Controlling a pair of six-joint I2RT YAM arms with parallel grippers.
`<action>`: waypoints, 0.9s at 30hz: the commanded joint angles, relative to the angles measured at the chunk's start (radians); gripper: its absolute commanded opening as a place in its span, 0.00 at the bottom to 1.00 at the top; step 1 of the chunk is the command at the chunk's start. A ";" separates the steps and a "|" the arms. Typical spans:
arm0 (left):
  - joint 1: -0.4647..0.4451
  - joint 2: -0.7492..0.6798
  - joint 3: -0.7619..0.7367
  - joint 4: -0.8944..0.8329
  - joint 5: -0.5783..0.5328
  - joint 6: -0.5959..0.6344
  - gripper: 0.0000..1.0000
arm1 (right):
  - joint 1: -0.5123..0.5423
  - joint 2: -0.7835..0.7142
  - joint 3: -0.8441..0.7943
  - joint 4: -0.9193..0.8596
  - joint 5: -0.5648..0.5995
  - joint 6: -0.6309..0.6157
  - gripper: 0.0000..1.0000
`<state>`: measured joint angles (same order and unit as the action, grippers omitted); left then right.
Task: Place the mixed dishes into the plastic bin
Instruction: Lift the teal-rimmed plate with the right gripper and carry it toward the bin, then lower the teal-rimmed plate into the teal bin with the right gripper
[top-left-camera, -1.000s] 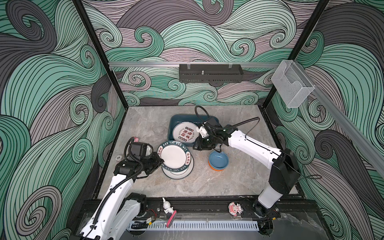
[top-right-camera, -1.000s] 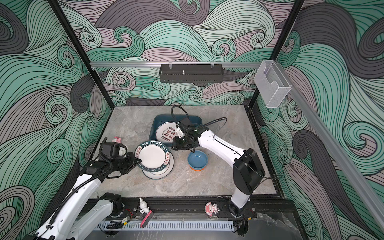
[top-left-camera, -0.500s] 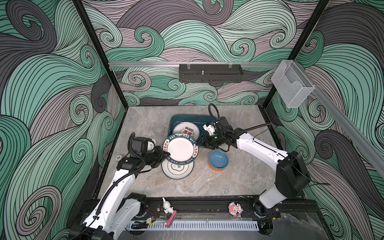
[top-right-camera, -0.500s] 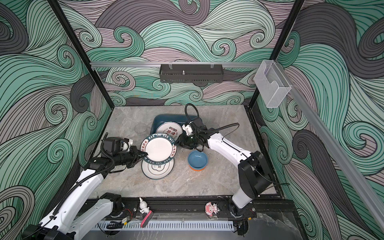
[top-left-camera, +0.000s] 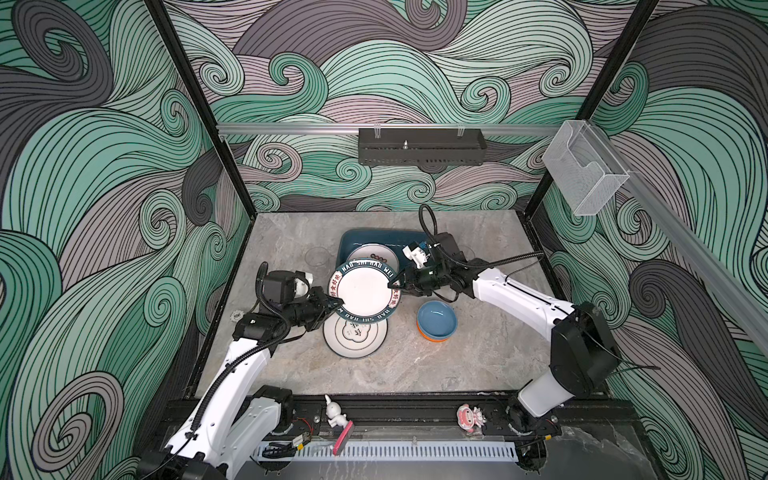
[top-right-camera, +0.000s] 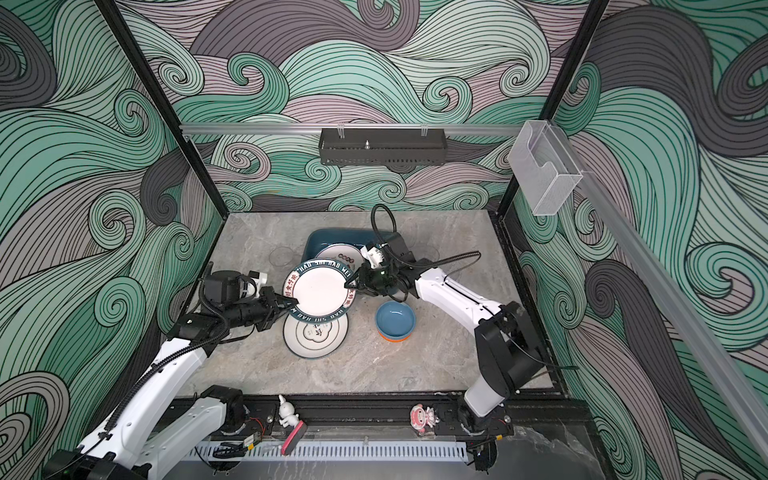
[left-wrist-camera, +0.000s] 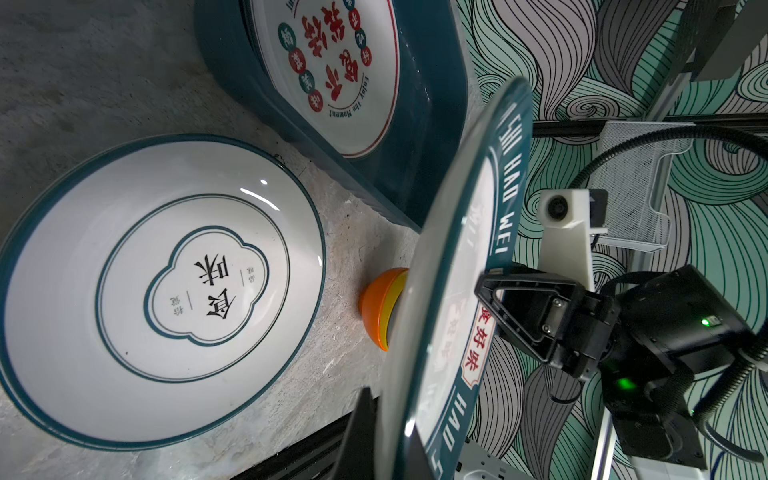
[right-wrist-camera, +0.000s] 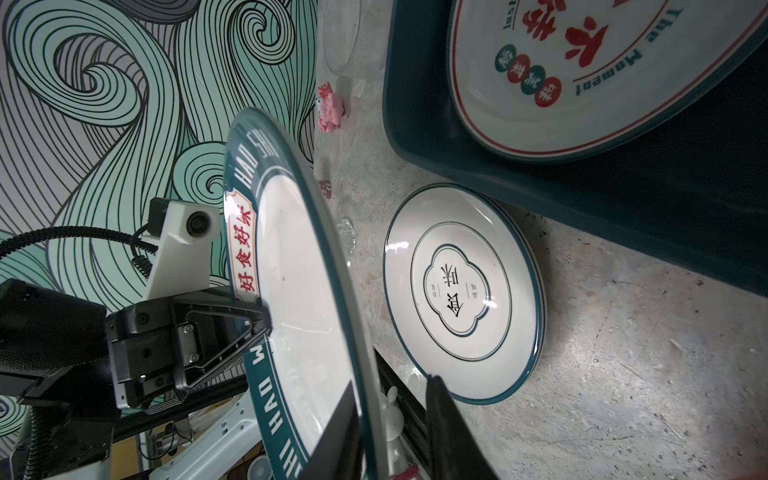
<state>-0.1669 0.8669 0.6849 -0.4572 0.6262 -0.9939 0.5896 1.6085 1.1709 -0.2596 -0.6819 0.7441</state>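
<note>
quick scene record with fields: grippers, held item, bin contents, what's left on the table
left gripper: shut on lettered plate, held in the air
right gripper: open, jaws astride that plate's opposite rim, gap visible
plastic bin: holds one red-printed plate
table: cloud-motif plate, blue bowl atop orange bowl, clear tumbler

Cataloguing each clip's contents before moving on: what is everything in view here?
plates: 3, white printed; one lifted, one on table, one in bin
bin: 1, dark teal; table's back
bowls: 3 stacked, blue, yellow, orange; right of plates
glasses: 2, clear; either side of bin
figurines: 3, one white, two pink; two on front rail, one pink on table's left
tray: 1, black; back wall
box: 1, white mesh; right wall
left gripper: shut on lifted plate's rim
right gripper: astride its opposite rim, not clamped
</note>
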 joint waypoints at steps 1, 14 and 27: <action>-0.008 -0.024 0.023 0.070 0.046 -0.014 0.00 | -0.003 -0.004 -0.013 0.024 -0.016 0.007 0.20; -0.007 -0.043 0.017 0.041 0.018 -0.014 0.22 | -0.014 -0.036 -0.022 0.028 0.005 0.000 0.04; -0.008 -0.061 0.009 -0.030 -0.036 0.012 0.53 | -0.070 -0.052 -0.040 0.028 0.020 0.000 0.02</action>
<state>-0.1669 0.8246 0.6834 -0.4583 0.6132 -1.0012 0.5316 1.5951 1.1316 -0.2539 -0.6632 0.7589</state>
